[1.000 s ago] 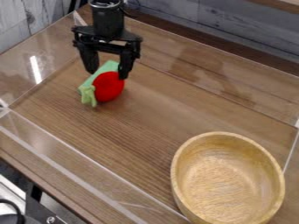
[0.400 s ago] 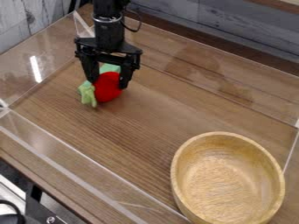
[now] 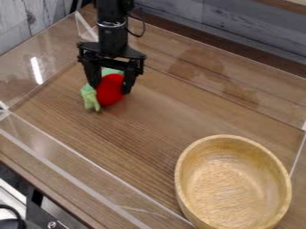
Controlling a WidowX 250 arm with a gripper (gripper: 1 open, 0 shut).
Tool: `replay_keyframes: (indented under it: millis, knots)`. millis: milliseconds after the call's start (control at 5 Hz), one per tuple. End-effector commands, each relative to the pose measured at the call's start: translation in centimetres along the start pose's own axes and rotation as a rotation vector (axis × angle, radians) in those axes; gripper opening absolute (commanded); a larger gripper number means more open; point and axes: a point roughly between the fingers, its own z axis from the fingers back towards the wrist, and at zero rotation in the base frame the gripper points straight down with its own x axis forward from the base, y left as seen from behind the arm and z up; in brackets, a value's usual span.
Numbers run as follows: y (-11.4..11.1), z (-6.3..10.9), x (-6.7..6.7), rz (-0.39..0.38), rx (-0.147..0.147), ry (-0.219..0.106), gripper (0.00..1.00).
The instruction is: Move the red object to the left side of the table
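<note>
The red toy fruit (image 3: 110, 89), its light-green stub (image 3: 89, 97) toward the lower left, lies on the wood-grain table (image 3: 153, 134) in the upper left of the frame. The black gripper (image 3: 111, 75) is over it, spread open, its fingers around the fruit's upper part. A round wooden bowl (image 3: 233, 186) sits at the lower right.

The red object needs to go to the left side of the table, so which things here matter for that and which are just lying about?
For the job:
- red object
- table
- end effector

Just lying about:
- wooden bowl
- green block
</note>
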Motion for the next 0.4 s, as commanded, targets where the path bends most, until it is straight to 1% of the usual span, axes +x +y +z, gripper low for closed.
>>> replay_keyframes:
  millis: [0, 200]
  knots:
    - [-0.42, 0.58, 0.28, -0.01, 0.001, -0.021, 1.0]
    - [-0.63, 0.4, 0.28, -0.011, 0.0, -0.017, 1.0]
